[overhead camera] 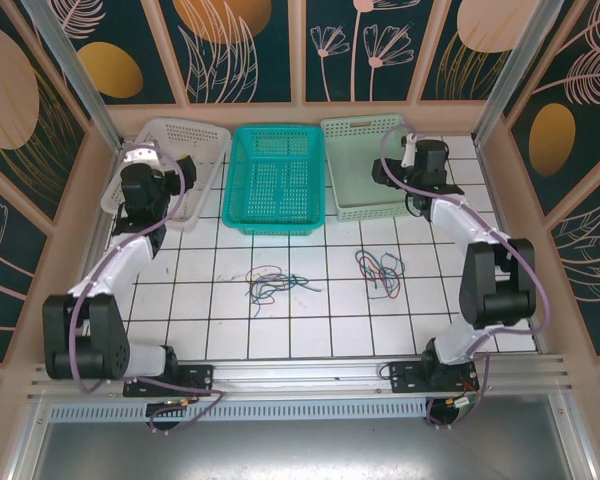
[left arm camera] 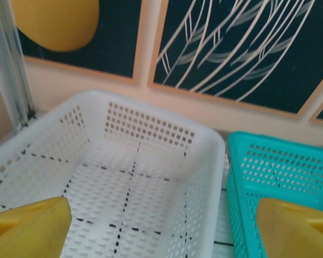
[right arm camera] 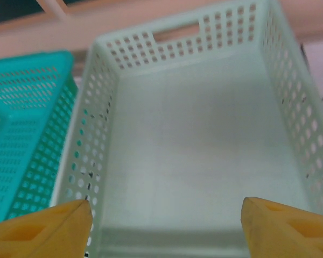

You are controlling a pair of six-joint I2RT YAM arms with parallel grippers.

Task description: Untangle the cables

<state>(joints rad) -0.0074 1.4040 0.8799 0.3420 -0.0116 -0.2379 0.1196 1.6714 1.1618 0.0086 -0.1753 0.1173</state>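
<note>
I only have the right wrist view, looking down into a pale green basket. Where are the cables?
Observer: On the tiled table, in two tangles. The right tangle lies on the near side of your green basket.
Operator: And the other one?
Observer: The left tangle lies on the near side of the teal basket, apart from the first.
Operator: What about the other arm?
Observer: The left arm holds its wrist over a white basket, left of the teal one. Its jaws are open with nothing between them.
</note>
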